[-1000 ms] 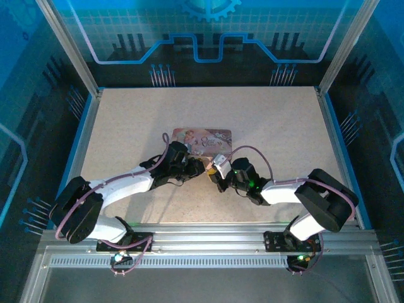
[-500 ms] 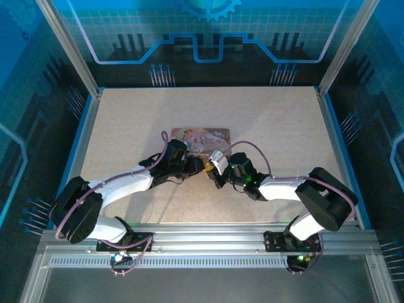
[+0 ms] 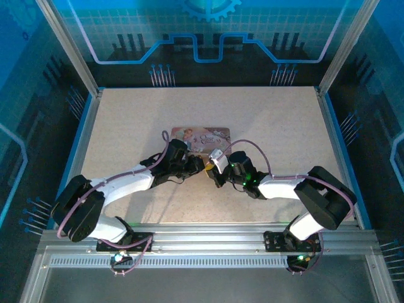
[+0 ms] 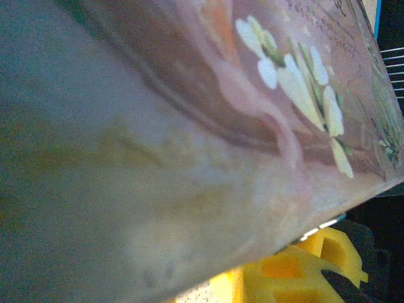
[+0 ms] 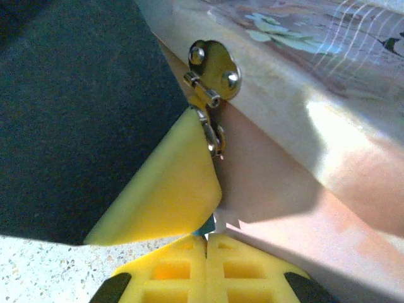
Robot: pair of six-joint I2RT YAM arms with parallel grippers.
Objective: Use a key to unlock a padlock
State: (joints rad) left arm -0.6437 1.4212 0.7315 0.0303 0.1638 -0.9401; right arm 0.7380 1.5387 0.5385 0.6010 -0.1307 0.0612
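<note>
Since a second ago the right arm has edged closer to the pink box (image 3: 202, 134), while the left gripper (image 3: 199, 166) stays at its near edge. The right gripper (image 5: 207, 238) is pressed together; whether the left is spread I cannot tell. The latch (image 5: 213, 63) is tiny and shiny, round-faced with two studs. It sits against the box's side, touching a yellow finger (image 5: 164, 189).
</note>
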